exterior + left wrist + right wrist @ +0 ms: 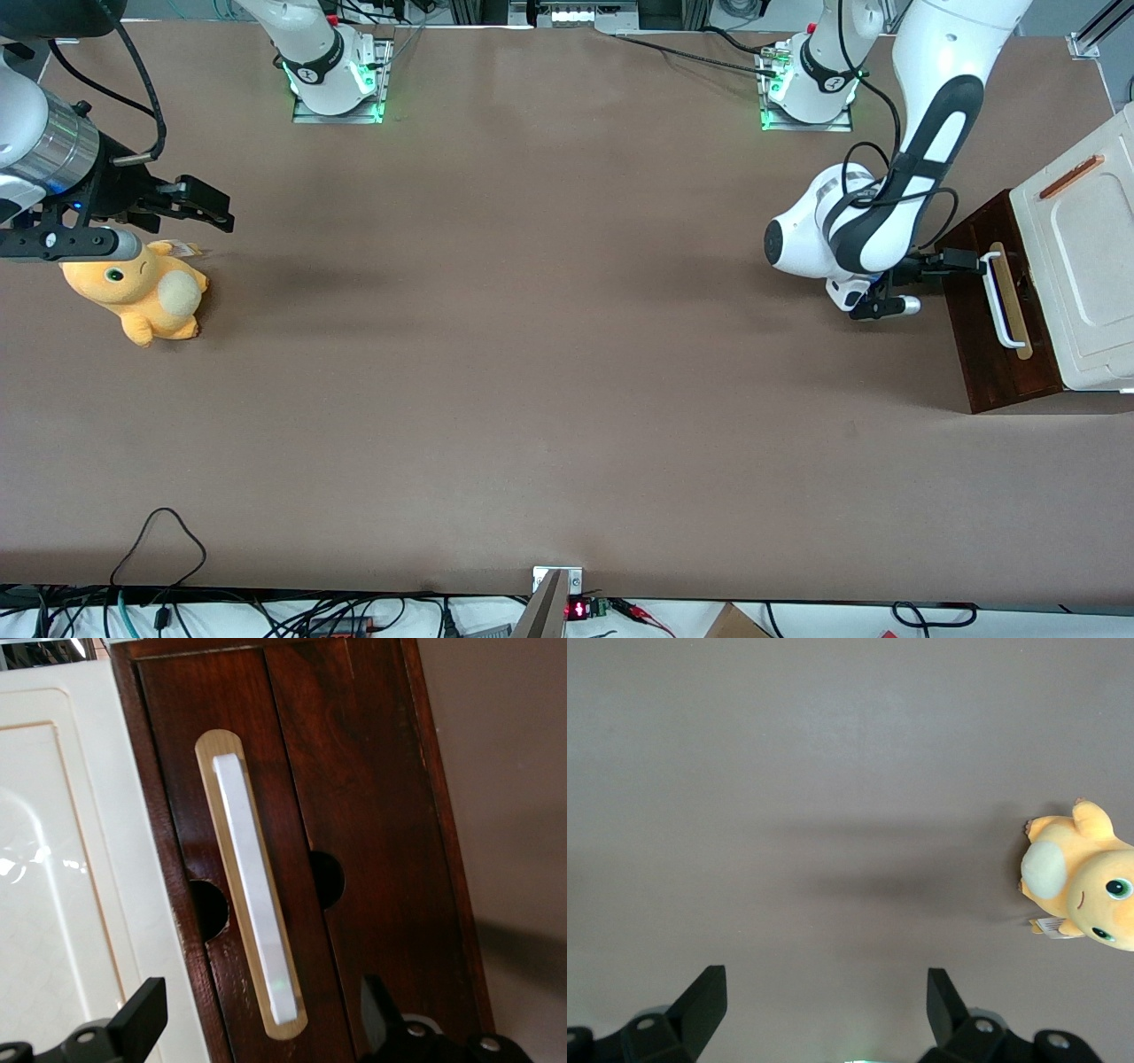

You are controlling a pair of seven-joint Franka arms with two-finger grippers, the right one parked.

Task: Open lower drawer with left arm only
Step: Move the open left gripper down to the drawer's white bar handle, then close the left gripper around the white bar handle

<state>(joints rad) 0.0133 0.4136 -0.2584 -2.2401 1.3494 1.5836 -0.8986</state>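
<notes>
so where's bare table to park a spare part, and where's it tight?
Bare: the whole middle stretch of table between the plush toy and the left arm. Tight: at the lower drawer, where the open gripper sits at the white handle, cream-white box just above.

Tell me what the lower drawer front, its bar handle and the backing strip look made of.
Lower drawer front: dark stained wood, glossy; grain and worn edges show.
White bar handle: smooth, slightly shiny, probably plastic or painted metal.
Tan strip under it: pale unfinished-looking wood, maybe bamboo or ply.
The left arm's hand is open, hovering in front of the handle's end, not touching.
</notes>
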